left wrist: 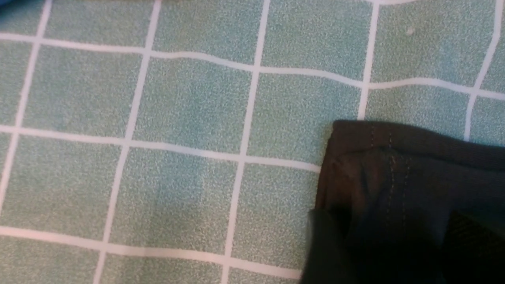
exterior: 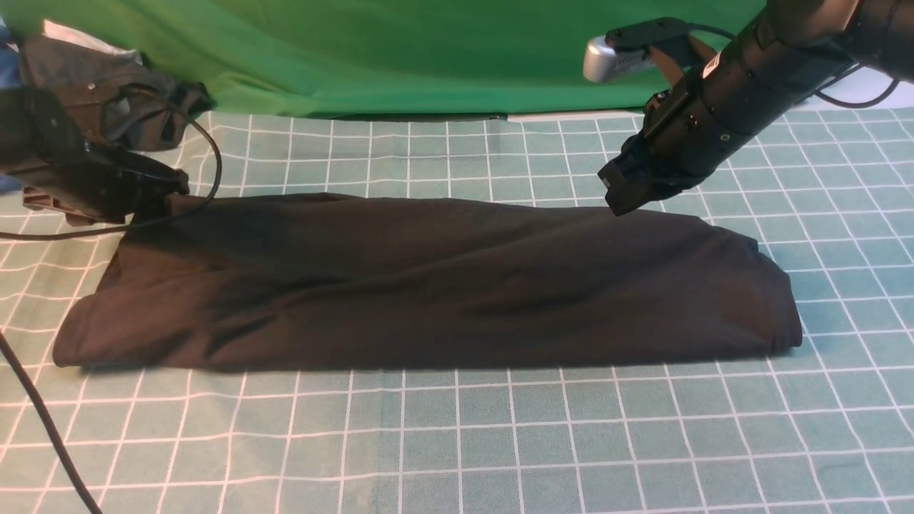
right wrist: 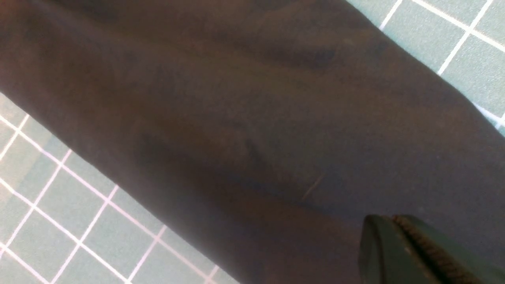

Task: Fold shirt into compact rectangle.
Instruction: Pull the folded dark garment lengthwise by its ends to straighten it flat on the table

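Note:
The black shirt (exterior: 428, 285) lies folded into a long band across the checked cloth, with no print showing. My left gripper (exterior: 161, 193) sits low at the band's far left corner. In the left wrist view its fingers (left wrist: 321, 244) stand apart on either side of the stitched shirt corner (left wrist: 394, 165), so the gripper (left wrist: 388, 215) is open and the cloth lies loose between them. My right gripper (exterior: 620, 203) hovers well above the far edge of the band, right of the middle. Its jaws are pressed together with nothing in them (right wrist: 388, 221), over the dark shirt fabric (right wrist: 236, 118).
A heap of dark garments (exterior: 107, 93) lies at the far left corner behind my left arm. A green backdrop (exterior: 428, 50) closes off the back. A black cable (exterior: 207, 157) loops over the cloth by the left arm, and another cable (exterior: 43, 421) crosses the near left.

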Tool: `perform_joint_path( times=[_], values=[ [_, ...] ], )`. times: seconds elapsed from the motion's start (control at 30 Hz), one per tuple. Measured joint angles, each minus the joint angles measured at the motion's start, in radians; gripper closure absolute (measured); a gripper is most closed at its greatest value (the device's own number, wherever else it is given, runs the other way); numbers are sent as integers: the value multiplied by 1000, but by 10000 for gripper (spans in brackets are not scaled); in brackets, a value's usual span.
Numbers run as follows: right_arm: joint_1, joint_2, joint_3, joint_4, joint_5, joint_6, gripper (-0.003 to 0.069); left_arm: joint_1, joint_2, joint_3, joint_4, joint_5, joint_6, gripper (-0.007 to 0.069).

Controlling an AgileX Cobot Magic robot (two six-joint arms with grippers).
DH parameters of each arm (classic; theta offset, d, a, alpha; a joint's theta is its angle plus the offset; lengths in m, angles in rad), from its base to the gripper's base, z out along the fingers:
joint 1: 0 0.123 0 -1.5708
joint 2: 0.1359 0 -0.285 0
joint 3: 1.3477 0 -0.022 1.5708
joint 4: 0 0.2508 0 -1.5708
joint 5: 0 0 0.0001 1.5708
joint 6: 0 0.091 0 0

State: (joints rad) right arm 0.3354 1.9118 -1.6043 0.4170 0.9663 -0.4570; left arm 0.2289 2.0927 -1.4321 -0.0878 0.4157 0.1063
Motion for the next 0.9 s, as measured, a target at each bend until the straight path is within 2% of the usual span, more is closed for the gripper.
perform_joint_path(
  times=[0.1, 0.2, 0.23, 0.27, 0.3, 0.33, 0.37, 0.63, 0.9],
  values=[
    [0, 0, 0, 0, 1, 0, 636, 0, 12, 0, -14, 3, 0, 334],
    [0, 0, 0, 0, 3, 0, 636, 0, 19, -1, -10, 7, -2, 445],
    [0, 0, 0, 0, 3, 0, 636, 0, 19, -1, -7, 7, -2, 453],
    [0, 0, 0, 0, 4, 0, 636, 0, 15, -1, 9, 10, -2, 519],
    [0, 0, 0, 0, 4, 0, 636, 0, 15, -1, 10, 10, -2, 527],
    [0, 0, 0, 0, 4, 0, 636, 0, 7, -1, 21, 10, -2, 578],
    [0, 0, 0, 0, 4, 0, 636, 0, 0, -1, 33, 10, -2, 596],
    [0, 0, 0, 0, -3, 0, 636, 0, -55, -1, 80, -9, -2, 613],
    [0, 0, 0, 0, -3, 0, 636, 0, -56, -1, 88, -107, 6, 613]
  ],
)
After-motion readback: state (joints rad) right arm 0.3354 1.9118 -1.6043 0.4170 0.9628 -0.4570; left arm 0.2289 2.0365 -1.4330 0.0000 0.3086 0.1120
